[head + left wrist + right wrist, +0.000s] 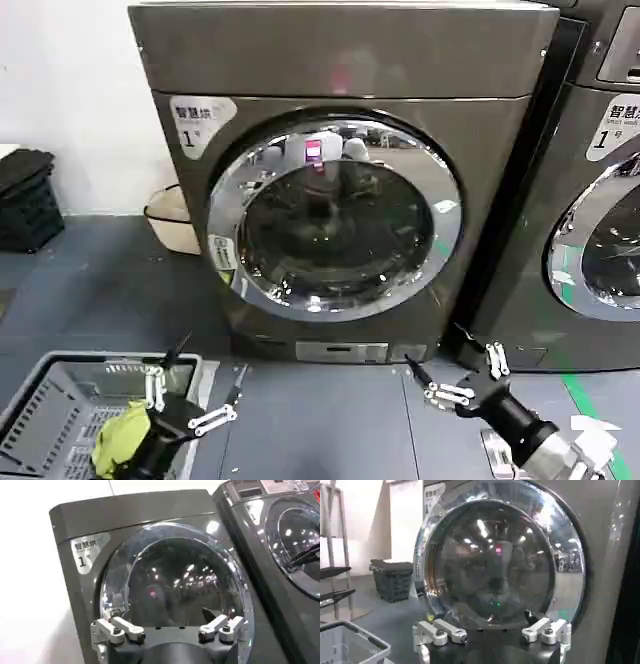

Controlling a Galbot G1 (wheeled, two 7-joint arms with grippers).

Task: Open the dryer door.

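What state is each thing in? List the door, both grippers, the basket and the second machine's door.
dryer door: shut, flush with the front.
left gripper: open, low over the basket, clear of the door.
right gripper: open, low before the dryer's base.
basket: on the floor, yellow-green cloth inside.
second machine's door: shut.

Dryer door (175, 587) shut, left gripper (172, 630) fingers (122, 629) apart

The dryer door (335, 218) is seen at frame centre, a second machine (590, 180) at right, a basket (60, 415) at lower left.
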